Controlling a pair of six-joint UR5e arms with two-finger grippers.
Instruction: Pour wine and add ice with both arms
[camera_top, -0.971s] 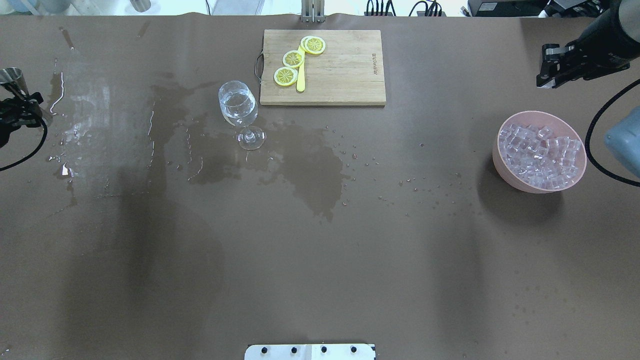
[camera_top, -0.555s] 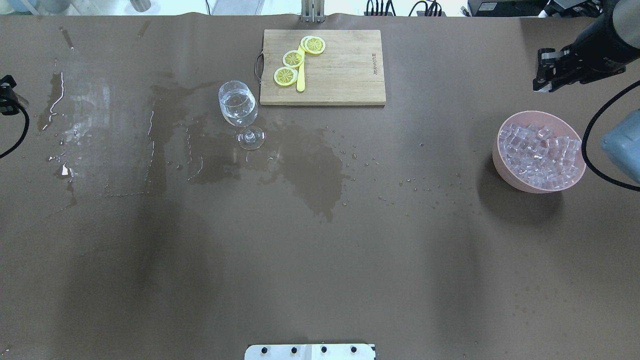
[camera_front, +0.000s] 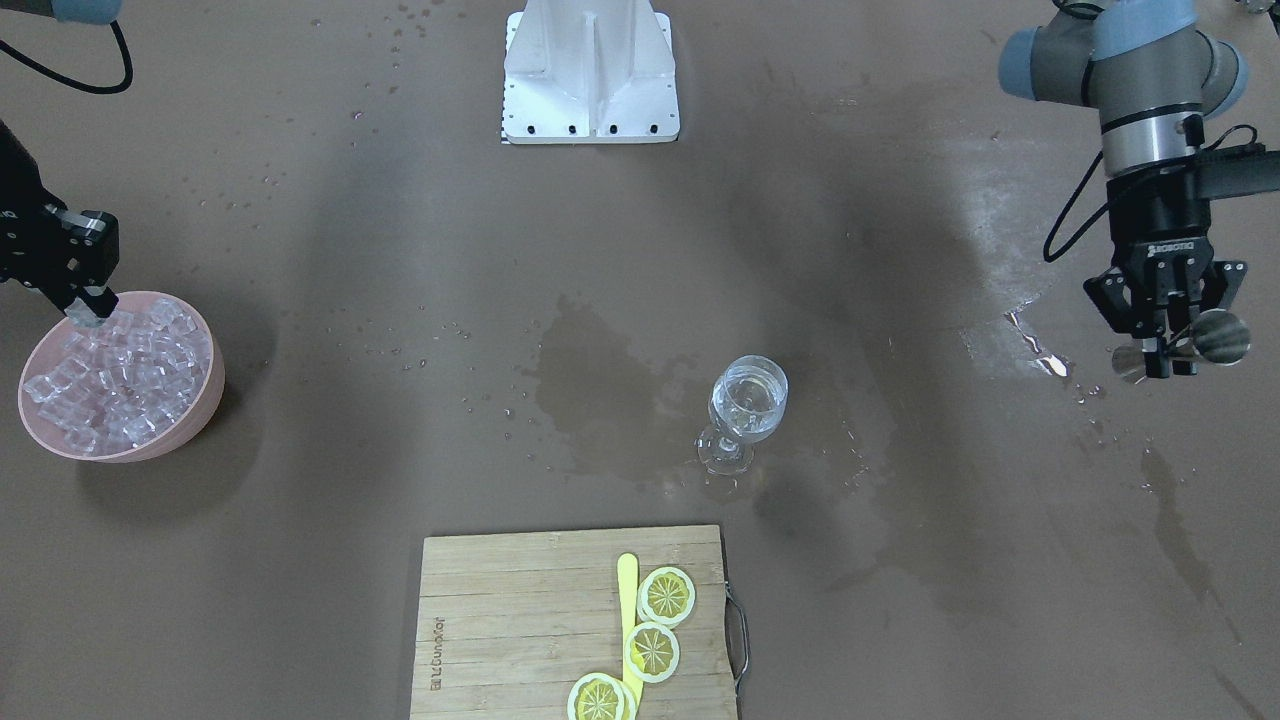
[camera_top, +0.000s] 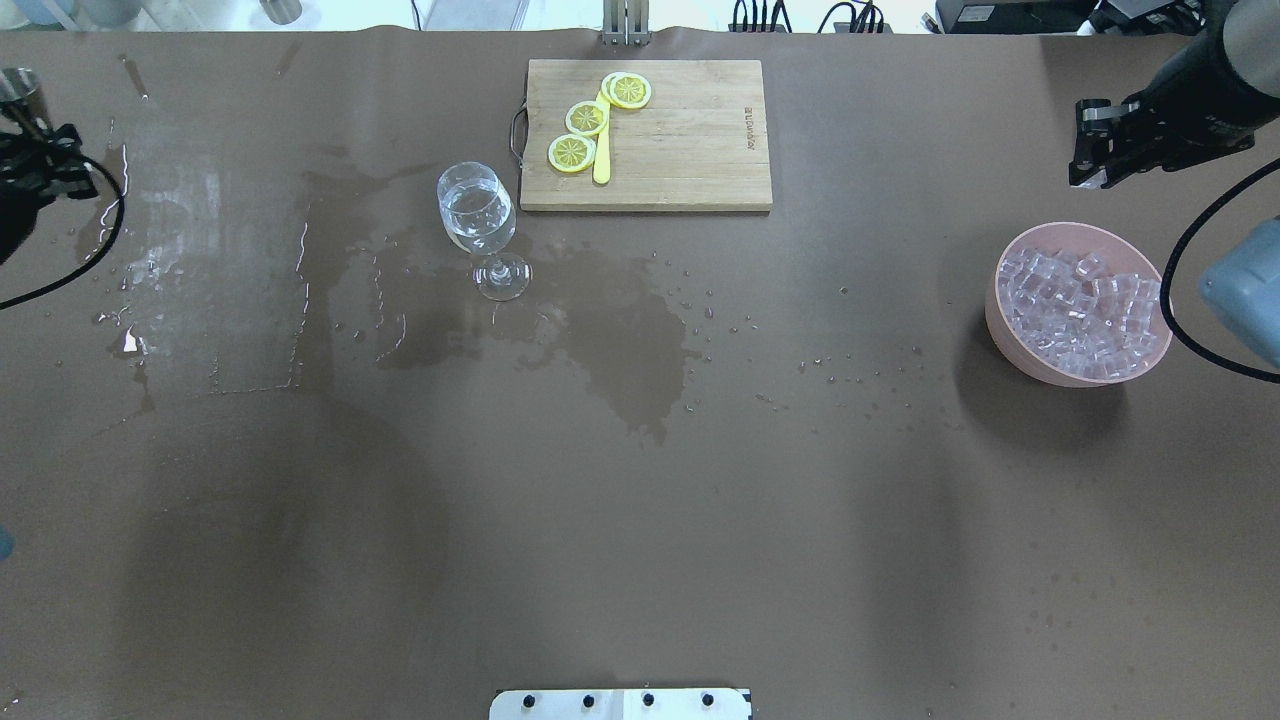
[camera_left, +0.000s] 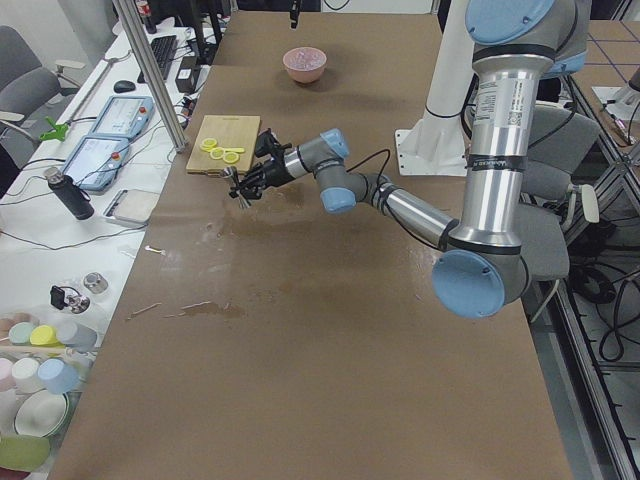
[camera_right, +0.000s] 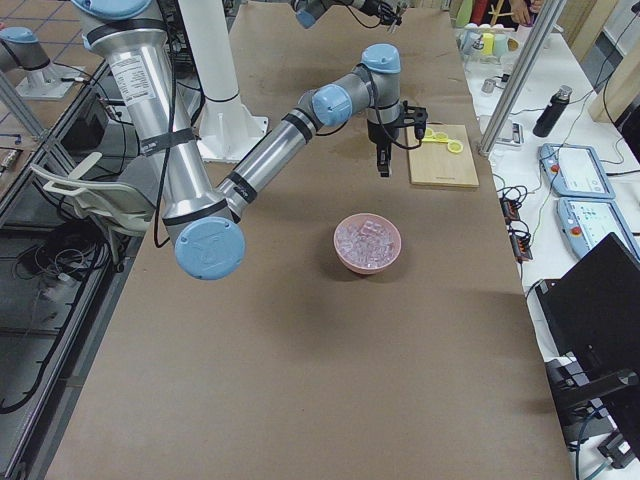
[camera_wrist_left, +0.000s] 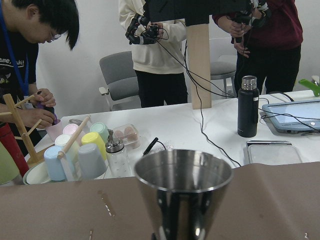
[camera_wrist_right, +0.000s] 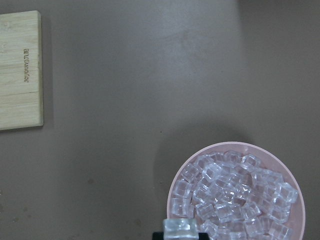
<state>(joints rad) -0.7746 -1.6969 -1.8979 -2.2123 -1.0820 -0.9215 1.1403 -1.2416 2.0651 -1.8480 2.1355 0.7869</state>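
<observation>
One glass (camera_top: 478, 215), one bowl (camera_top: 1008, 345), one board (camera_top: 690, 140), one jigger (camera_front: 1218, 337), two arms (camera_front: 1140, 120).

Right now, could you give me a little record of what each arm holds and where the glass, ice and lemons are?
Glass: upright, clear liquid inside, on a wet patch
Bowl: pink, heaped with ice
Board: wooden, four lemon slices on it
Left gripper: shut on a steel measuring cup, far to the side of the glass
Right gripper: shut on one ice cube, held clear above the bowl
</observation>
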